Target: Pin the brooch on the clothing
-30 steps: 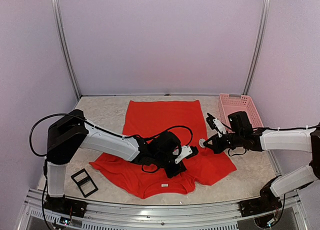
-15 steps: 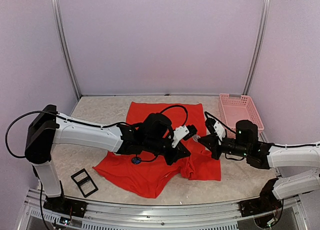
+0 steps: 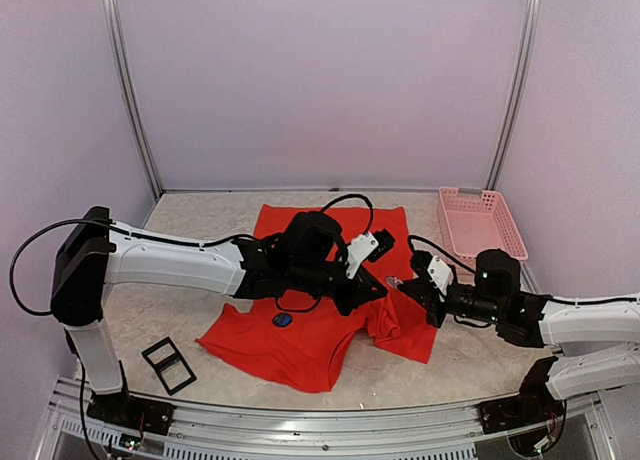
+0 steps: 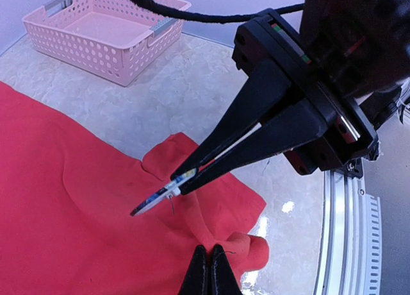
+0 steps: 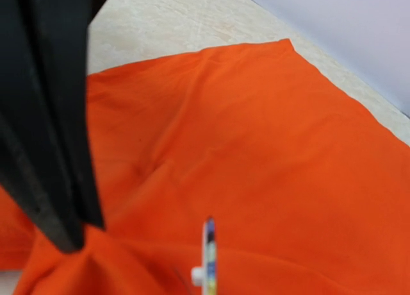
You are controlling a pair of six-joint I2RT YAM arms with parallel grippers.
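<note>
left gripper (image 4: 208, 266) pinching T-shirt (image 4: 77, 199) | right gripper (image 4: 189, 179) clamping brooch (image 4: 154, 202) just above it

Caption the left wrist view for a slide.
The right gripper holds the brooch over the red T-shirt while the left gripper pinches a fold.

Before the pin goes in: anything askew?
Yes: the shirt lies rumpled and skewed, its edge bunched into a fold pinched by the left tool, beside the brooch held in the right tool.
</note>
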